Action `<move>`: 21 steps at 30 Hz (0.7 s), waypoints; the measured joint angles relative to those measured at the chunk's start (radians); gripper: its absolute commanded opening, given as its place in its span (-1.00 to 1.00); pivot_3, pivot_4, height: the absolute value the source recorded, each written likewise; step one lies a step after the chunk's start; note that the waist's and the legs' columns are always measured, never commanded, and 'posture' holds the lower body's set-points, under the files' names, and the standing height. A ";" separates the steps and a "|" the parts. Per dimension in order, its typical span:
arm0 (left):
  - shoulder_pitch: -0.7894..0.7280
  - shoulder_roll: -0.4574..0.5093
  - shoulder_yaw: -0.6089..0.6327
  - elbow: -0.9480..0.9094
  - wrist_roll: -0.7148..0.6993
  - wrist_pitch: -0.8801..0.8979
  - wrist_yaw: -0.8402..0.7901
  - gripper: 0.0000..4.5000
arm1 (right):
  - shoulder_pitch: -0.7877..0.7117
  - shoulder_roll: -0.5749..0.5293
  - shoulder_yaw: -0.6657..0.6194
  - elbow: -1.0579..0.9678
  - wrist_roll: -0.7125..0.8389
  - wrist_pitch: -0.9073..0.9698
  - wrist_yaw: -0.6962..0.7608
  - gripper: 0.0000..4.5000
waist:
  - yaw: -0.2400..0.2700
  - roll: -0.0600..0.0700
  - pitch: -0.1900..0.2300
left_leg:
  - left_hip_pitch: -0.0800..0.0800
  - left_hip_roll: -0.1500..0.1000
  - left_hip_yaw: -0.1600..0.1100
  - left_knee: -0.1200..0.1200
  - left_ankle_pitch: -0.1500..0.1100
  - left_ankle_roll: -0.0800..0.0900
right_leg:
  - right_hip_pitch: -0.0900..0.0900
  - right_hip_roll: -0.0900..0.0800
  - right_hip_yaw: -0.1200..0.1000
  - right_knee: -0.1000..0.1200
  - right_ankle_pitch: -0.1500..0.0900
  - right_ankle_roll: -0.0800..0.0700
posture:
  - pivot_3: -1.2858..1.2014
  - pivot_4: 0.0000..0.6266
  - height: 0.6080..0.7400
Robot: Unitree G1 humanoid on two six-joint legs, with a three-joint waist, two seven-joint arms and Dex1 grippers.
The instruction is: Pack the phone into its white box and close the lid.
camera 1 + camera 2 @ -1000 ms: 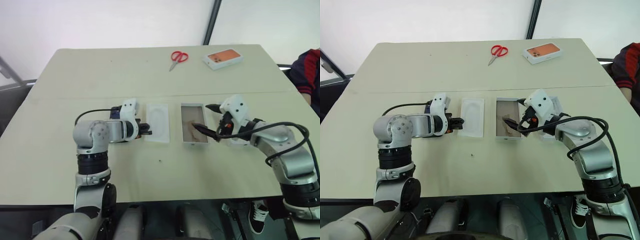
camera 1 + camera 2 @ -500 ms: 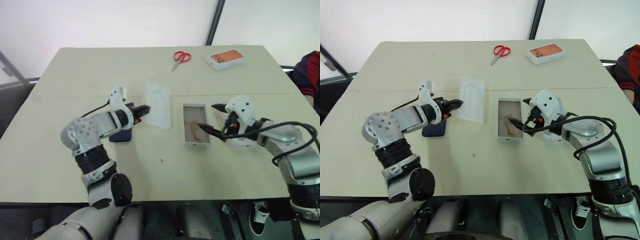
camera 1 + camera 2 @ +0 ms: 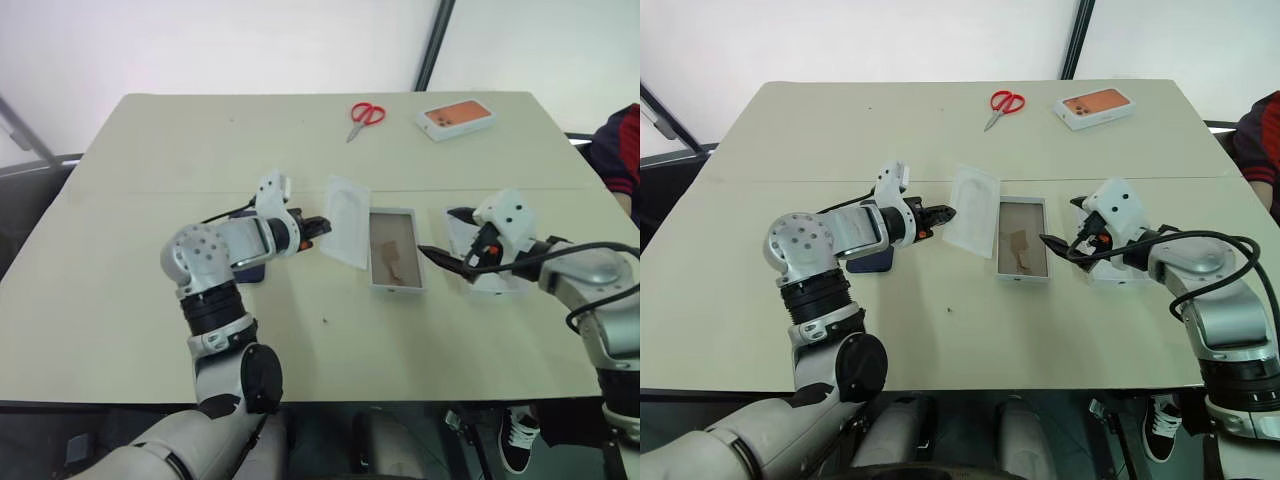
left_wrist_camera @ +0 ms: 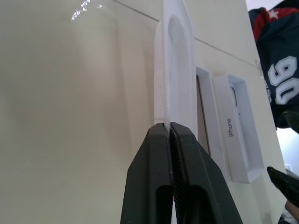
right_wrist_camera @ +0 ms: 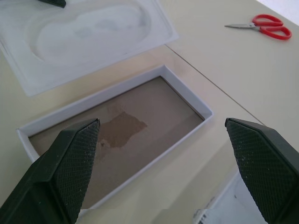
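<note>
Left eye view: left tool (image 3: 322, 227) pinches the white insert (image 3: 346, 208) just left of the white box (image 3: 394, 251); right tool (image 3: 437, 239), jaws wide, empty, right of it.

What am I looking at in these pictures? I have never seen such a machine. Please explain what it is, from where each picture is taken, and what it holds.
It is a humanoid robot with two arms at a table. Two pictures come from cameras on its head, looking down; two come from cameras on its wrists, looking along the black fingers. The left gripper is shut on the edge of a flat white moulded insert, held lifted and tilted beside the white box, which is empty. The right gripper is open and holds nothing. The lid lies inside up beside the box. The phone lies under the left arm. Red scissors and an orange-topped box lie at the far edge.
</note>
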 measured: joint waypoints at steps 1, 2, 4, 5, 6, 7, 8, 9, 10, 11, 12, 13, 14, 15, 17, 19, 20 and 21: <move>0.000 0.000 -0.012 0.009 -0.002 -0.011 0.003 -0.98 | 0.010 -0.007 -0.002 -0.001 0.001 0.000 0.007 1.00 | 0.000 0.000 0.000 | 0.000 0.000 0.000 0.000 0.000 0.000 | 0.000 0.000 0.000 0.000 0.000 0.000 | 0.03 -0.52 1.00; 0.000 0.000 -0.023 0.021 -0.006 -0.023 0.004 -0.98 | 0.023 -0.011 -0.004 -0.003 0.002 0.000 0.014 1.00 | 0.000 0.000 0.000 | 0.000 0.000 0.000 0.000 0.000 0.000 | 0.000 0.000 0.000 0.000 0.000 0.000 | 0.03 -0.52 1.00; 0.000 0.000 -0.027 0.040 -0.026 -0.043 0.006 -0.98 | 0.040 -0.012 -0.009 -0.005 0.005 0.001 0.023 1.00 | 0.000 0.000 0.000 | 0.000 0.000 0.000 0.000 0.000 0.000 | 0.000 0.000 0.000 0.000 0.000 0.000 | 0.03 -0.52 1.00; 0.000 0.000 -0.033 0.047 -0.033 -0.050 0.007 -0.98 | 0.044 -0.012 -0.009 -0.005 0.007 0.002 0.026 1.00 | -0.003 0.000 0.000 | 0.000 0.000 0.000 0.000 0.000 0.000 | 0.000 0.000 0.000 0.000 0.000 0.000 | 0.03 -0.52 1.00; 0.000 0.000 -0.042 0.056 -0.043 -0.055 0.008 -0.98 | 0.044 -0.012 -0.010 -0.005 0.008 0.002 0.027 1.00 | -0.003 0.000 0.000 | 0.000 0.000 0.000 0.000 0.000 0.000 | 0.000 0.000 0.000 0.000 0.000 0.000 | 0.03 -0.52 1.00; -0.001 0.000 -0.049 0.063 -0.050 -0.056 0.008 -0.98 | 0.044 -0.012 -0.010 -0.006 0.009 0.002 0.027 1.00 | -0.002 0.000 0.000 | 0.000 0.000 0.000 0.000 0.000 0.000 | 0.000 0.000 0.000 0.000 0.000 0.000 | 0.03 -0.52 1.00; -0.001 0.000 -0.052 0.074 -0.067 -0.058 0.010 -0.98 | 0.045 -0.012 -0.011 -0.006 0.008 0.002 0.027 1.00 | -0.002 0.000 0.000 | 0.000 0.000 0.000 0.000 0.000 0.000 | 0.000 0.000 0.000 0.000 0.000 0.000 | 0.03 -0.52 1.00; -0.001 0.000 -0.053 0.083 -0.078 -0.060 0.011 -0.98 | 0.045 -0.012 -0.012 -0.006 0.008 0.002 0.027 1.00 | -0.002 0.000 0.000 | 0.000 0.000 0.000 0.000 0.000 0.000 | 0.000 0.000 0.000 0.000 0.000 0.000 | 0.03 -0.52 1.00; -0.001 0.000 -0.054 0.092 -0.089 -0.066 0.011 -0.98 | 0.046 -0.012 -0.013 -0.006 0.008 0.002 0.027 1.00 | -0.001 0.000 0.000 | 0.000 0.000 0.000 0.000 0.000 0.000 | 0.000 0.000 0.000 0.000 0.000 0.000 | 0.03 -0.52 1.00; -0.001 0.000 -0.058 0.101 -0.098 -0.071 0.012 -0.98 | 0.046 -0.012 -0.013 -0.006 0.008 0.001 0.026 1.00 | -0.001 0.000 0.000 | 0.000 0.000 0.000 0.000 0.000 0.000 | 0.000 0.000 0.000 0.000 0.000 0.000 | 0.03 -0.52 1.00; -0.001 0.000 -0.064 0.113 -0.108 -0.076 0.012 -0.98 | 0.046 -0.012 -0.013 -0.006 0.008 0.001 0.026 1.00 | -0.001 0.000 0.000 | 0.000 0.000 0.000 0.000 0.000 0.000 | 0.000 0.000 0.000 0.000 0.000 0.000 | 0.03 -0.52 1.00; -0.001 0.000 -0.072 0.125 -0.111 -0.082 0.012 -0.98 | 0.046 -0.012 -0.013 -0.006 0.008 0.001 0.025 1.00 | -0.001 0.000 0.000 | 0.000 0.000 0.000 0.000 0.000 0.000 | 0.000 0.000 0.000 0.000 0.000 0.000 | 0.03 -0.52 1.00; -0.001 0.000 -0.085 0.139 -0.112 -0.091 0.012 -0.98 | 0.046 -0.012 -0.013 -0.006 0.008 0.001 0.025 1.00 | -0.001 0.000 0.000 | 0.000 0.000 0.000 0.000 0.000 0.000 | 0.000 0.000 0.000 0.000 0.000 0.000 | 0.03 -0.52 1.00; -0.001 0.000 -0.095 0.151 -0.119 -0.098 0.012 -0.98 | 0.046 -0.011 -0.013 -0.006 0.008 0.001 0.024 1.00 | -0.001 0.000 0.000 | 0.000 0.000 0.000 0.000 0.000 0.000 | 0.000 0.000 0.000 0.000 0.000 0.000 | 0.03 -0.52 1.00; -0.001 0.000 -0.110 0.175 -0.135 -0.117 0.012 -0.98 | 0.046 -0.009 -0.013 -0.006 0.008 0.001 0.022 1.00 | -0.001 0.000 0.000 | 0.000 0.000 0.000 0.000 0.000 0.000 | 0.000 0.000 0.000 0.000 0.000 0.000 | 0.03 -0.52 1.00; 0.000 0.000 -0.129 0.204 -0.147 -0.133 0.012 -0.98 | 0.046 -0.008 -0.013 -0.006 0.008 0.001 0.018 1.00 | -0.001 0.000 0.000 | 0.000 0.000 0.000 0.000 0.000 0.000 | 0.000 0.000 0.000 0.000 0.000 0.000 | 0.03 -0.52 1.00; -0.001 0.000 -0.140 0.220 -0.152 -0.141 0.012 -0.98 | 0.046 -0.007 -0.013 -0.006 0.008 0.001 0.017 1.00 | -0.001 0.000 0.000 | 0.000 0.000 0.000 0.000 0.000 0.000 | 0.000 0.000 0.000 0.000 0.000 0.000 | 0.03 -0.52 1.00; 0.000 0.000 -0.146 0.235 -0.155 -0.148 0.012 -0.98 | 0.046 -0.007 -0.013 -0.007 0.008 0.001 0.016 1.00 | -0.001 0.000 0.000 | 0.000 -0.001 0.000 0.000 0.000 0.000 | 0.000 0.000 0.000 0.000 0.000 0.000 | 0.03 -0.52 1.00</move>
